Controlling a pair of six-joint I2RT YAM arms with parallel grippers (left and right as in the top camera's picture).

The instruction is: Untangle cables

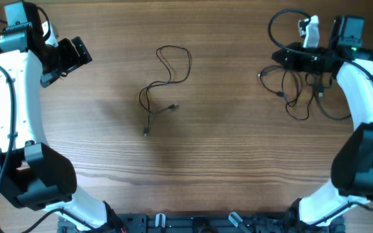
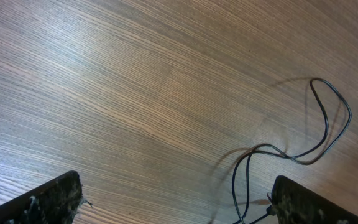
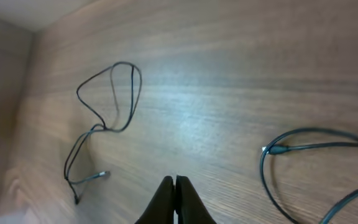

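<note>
Right hand point(image 3: 176, 194) shut, pinching nothing; left hand point(image 1: 76, 55) spread wide, empty. Tangled cables point(image 1: 301, 97) lie under and just beside right hand, near desk point(image 1: 225, 155) right edge. Lone cable point(image 1: 167, 83) at desk middle, long axis far-to-near, slightly nearer left hand. Right arm seems better placed for tangle.

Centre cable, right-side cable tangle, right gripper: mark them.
centre cable point(image 1: 190, 65): overhead view, right side of its loop.
right-side cable tangle point(image 1: 278, 94): overhead view, left plug end.
right gripper point(image 3: 175, 182): right wrist view, between the shut fingertips.
</note>
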